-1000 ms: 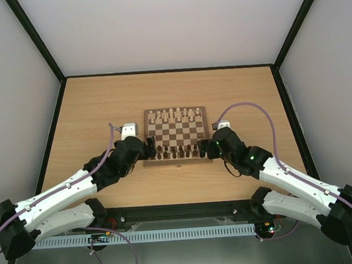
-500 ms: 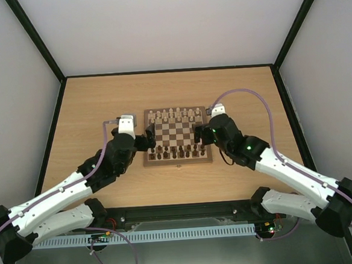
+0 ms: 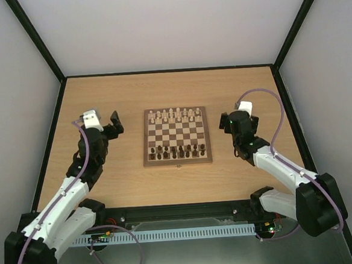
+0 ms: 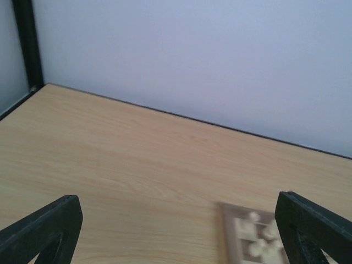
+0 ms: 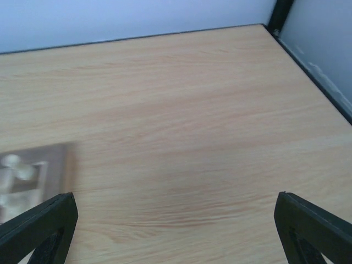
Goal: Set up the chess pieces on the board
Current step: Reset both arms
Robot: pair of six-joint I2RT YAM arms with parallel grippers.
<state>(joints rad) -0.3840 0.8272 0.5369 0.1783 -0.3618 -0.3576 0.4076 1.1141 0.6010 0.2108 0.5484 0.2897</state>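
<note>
The board lies in the middle of the table. The dark brown chess pieces stand in two rows along its near side, and pale pieces stand along its far side. My left gripper is open and empty, well left of the board. My right gripper is open and empty, just right of the board. In the left wrist view the open gripper faces bare table, with the board's corner blurred at lower right. In the right wrist view the open gripper faces bare table, with the board's corner at left.
The light wooden table is fenced by a black frame and pale walls. A black rail runs along the near edge by the arm bases.
Both arms have drawn back from the board's near corners. The left gripper moved far left, the right gripper moved right and away. Both are off the board now.
</note>
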